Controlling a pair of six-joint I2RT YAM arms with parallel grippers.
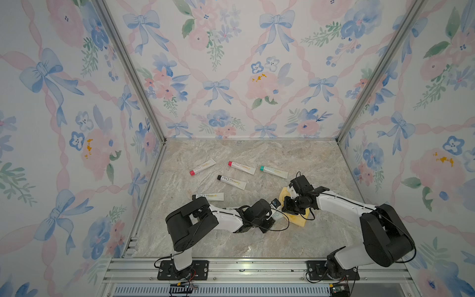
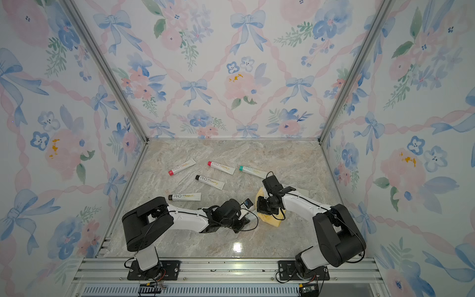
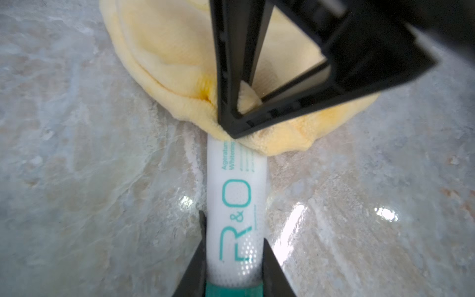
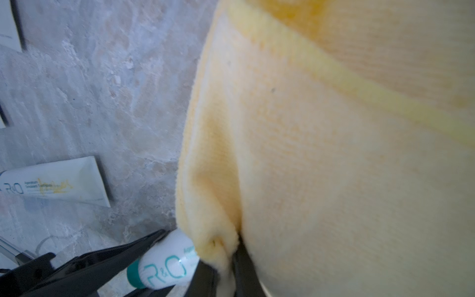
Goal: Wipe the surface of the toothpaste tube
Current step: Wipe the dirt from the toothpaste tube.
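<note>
A white toothpaste tube (image 3: 236, 200) with a teal cap and teal "R&O" lettering lies low over the marble top. My left gripper (image 3: 234, 267) is shut on it just ahead of the cap. The tube's far end goes under a yellow cloth (image 3: 167, 56). My right gripper (image 4: 228, 270) is shut on a pinched fold of that cloth (image 4: 334, 154), which rests against the tube (image 4: 167, 267). In both top views the two wrists meet at centre right over the cloth (image 1: 299, 221) (image 2: 272, 221), and the tube is mostly hidden there.
Several other toothpaste tubes lie further back on the marble: red-capped (image 1: 203, 167), pink-capped (image 1: 241, 167), teal-capped (image 1: 273, 171) and two black-capped (image 1: 232, 181) (image 1: 208, 197). Some carry yellow smears (image 4: 56, 185). Papered walls enclose three sides; an aluminium rail (image 1: 257, 267) runs along the front.
</note>
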